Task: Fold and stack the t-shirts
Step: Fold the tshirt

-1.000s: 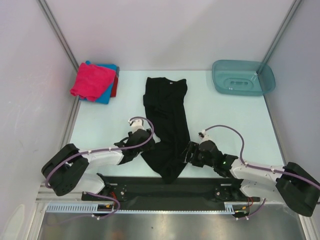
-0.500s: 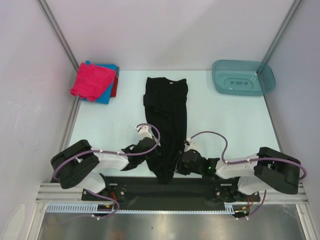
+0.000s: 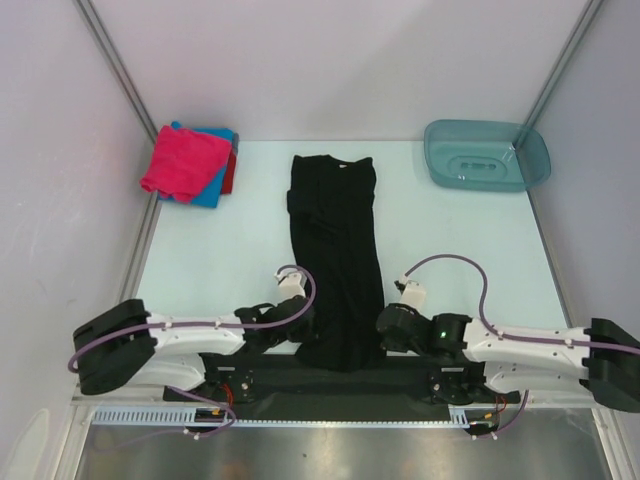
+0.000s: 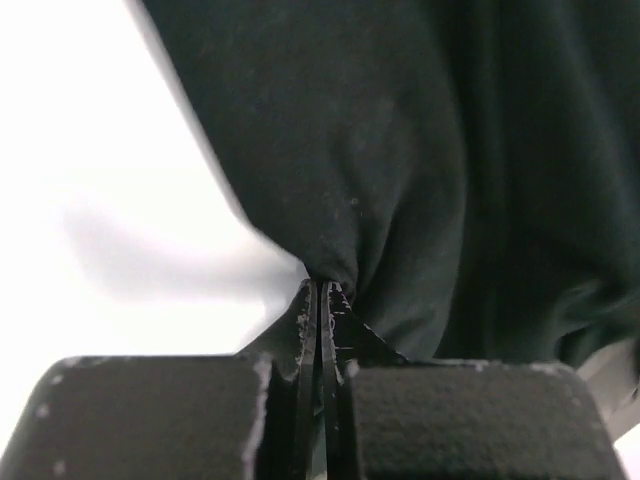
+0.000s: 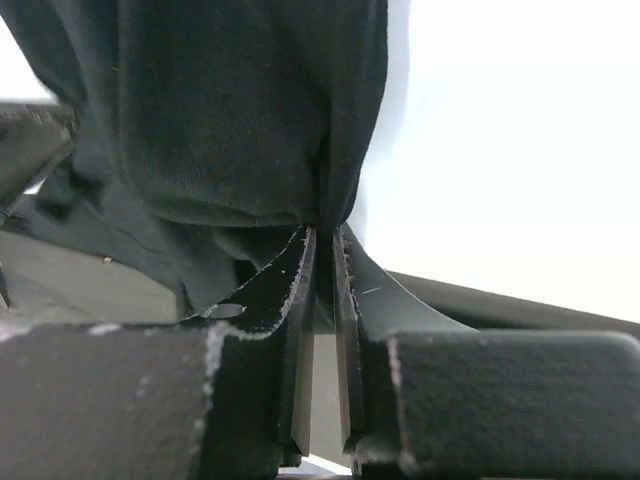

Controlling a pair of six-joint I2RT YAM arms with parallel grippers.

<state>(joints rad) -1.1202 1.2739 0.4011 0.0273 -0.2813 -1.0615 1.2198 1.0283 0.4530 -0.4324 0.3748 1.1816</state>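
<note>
A long black t-shirt (image 3: 335, 240) lies lengthwise down the middle of the table, collar at the far end, its near hem at the front edge. My left gripper (image 3: 297, 334) is shut on the hem's left corner; in the left wrist view the black t-shirt (image 4: 400, 150) bunches into the gripper (image 4: 322, 288). My right gripper (image 3: 384, 329) pinches the hem's right corner, and the right wrist view shows the black t-shirt (image 5: 230, 120) clamped at the gripper (image 5: 325, 233). Folded pink, blue and red t-shirts (image 3: 188, 162) are stacked at the far left.
A translucent teal basin (image 3: 487, 155) stands at the far right corner. A black strip (image 3: 400, 375) runs along the table's near edge just below the hem. White walls and metal posts enclose the table on three sides.
Both grippers went from open to shut on the near hem corners. The arms came down toward the front edge, and the hem, a narrow point before, is now spread wider.
</note>
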